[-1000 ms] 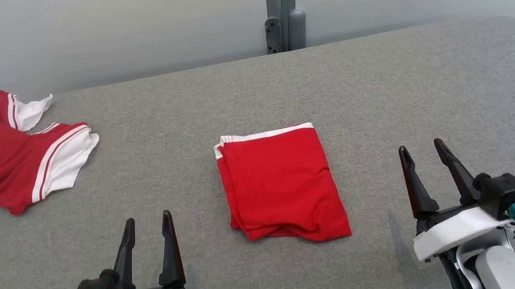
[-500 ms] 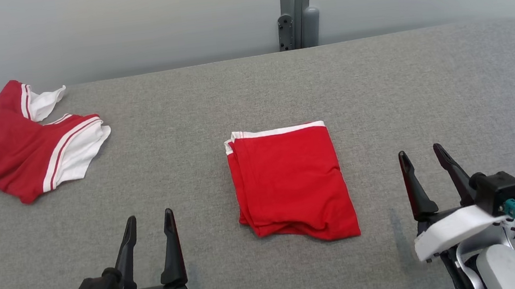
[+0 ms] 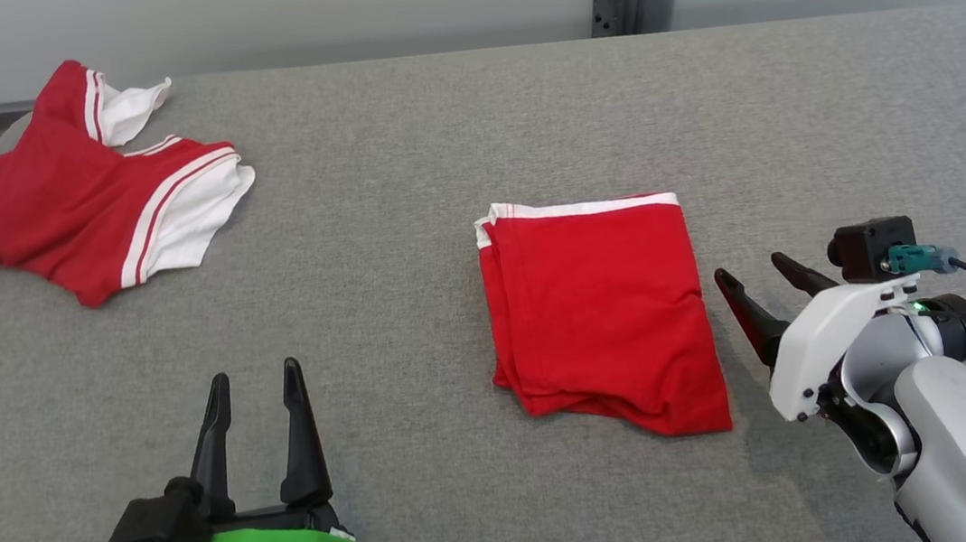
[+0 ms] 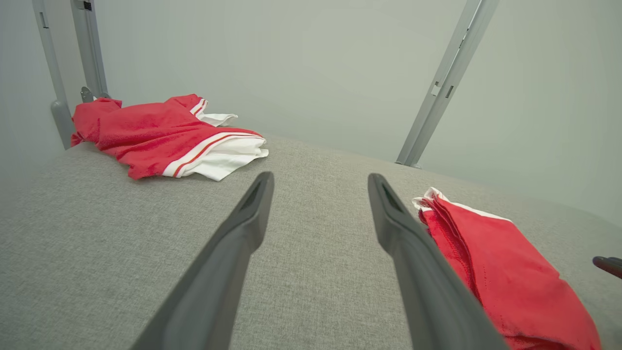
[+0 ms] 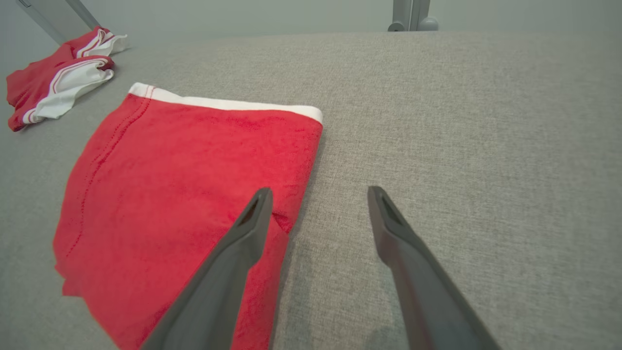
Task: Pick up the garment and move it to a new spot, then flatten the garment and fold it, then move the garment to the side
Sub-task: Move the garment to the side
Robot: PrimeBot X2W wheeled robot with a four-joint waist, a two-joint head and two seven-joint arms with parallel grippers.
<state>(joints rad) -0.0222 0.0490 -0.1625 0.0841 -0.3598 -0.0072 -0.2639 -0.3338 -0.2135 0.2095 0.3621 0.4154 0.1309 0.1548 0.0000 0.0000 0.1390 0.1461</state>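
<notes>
The left claw [image 3: 253,371] and right claw [image 3: 748,266] gape empty, the right just beside the right edge of the folded garment [image 3: 597,312], with bare surface [image 3: 838,112] beyond.

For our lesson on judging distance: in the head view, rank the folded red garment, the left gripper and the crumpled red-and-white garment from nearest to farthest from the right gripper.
From the right gripper:
1. Folded red garment, just beside it, on its left.
2. Left gripper, lower left.
3. Crumpled red-and-white garment, far left corner.
</notes>
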